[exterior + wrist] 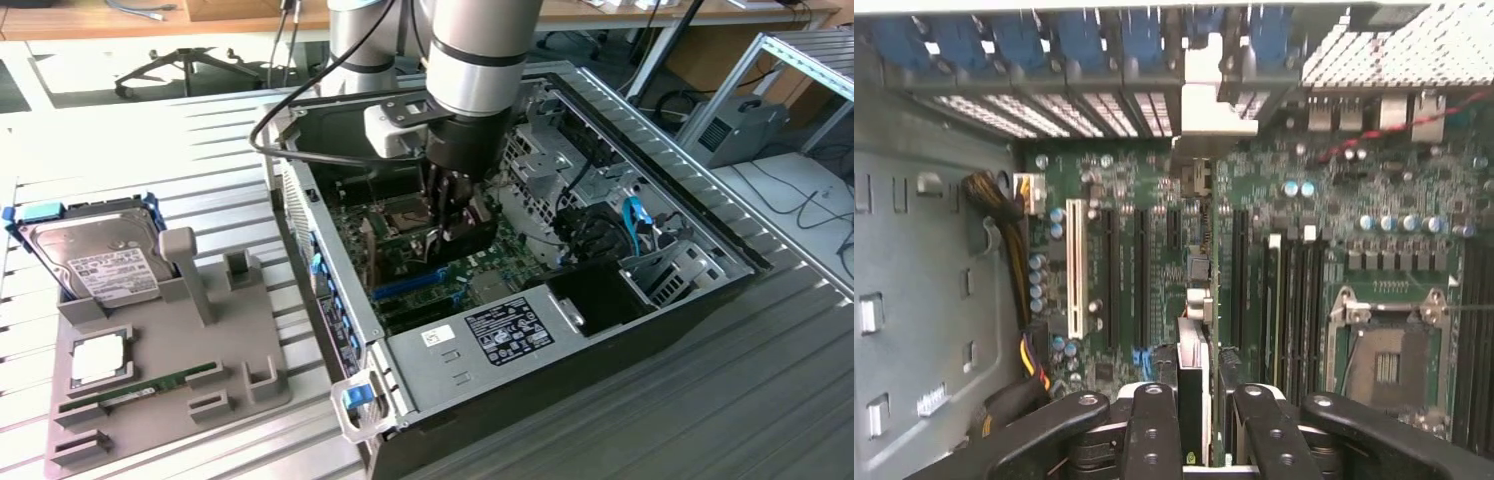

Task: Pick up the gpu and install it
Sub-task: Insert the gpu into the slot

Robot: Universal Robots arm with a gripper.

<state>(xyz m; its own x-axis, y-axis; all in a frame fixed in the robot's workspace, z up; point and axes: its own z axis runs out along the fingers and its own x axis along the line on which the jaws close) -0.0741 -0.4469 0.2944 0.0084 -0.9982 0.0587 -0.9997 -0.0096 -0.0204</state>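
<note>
Arm hangs near vertical, wrist pointing straight down. Gripper sits low, jaws pinched narrow on a thin card held edge-on between them. In the wrist view both black fingers run parallel and close together, one each side of the card, linkages splayed outward behind them.

To the exterior view's left I see a grey plastic parts holder on the ribbed metal tabletop, and in it a silver hard drive with a white label stands tilted at the far end. Nearer lie a small square silver processor chip and a narrow green RAM stick. A black office chair base stands on the floor behind the tabletop.
</note>
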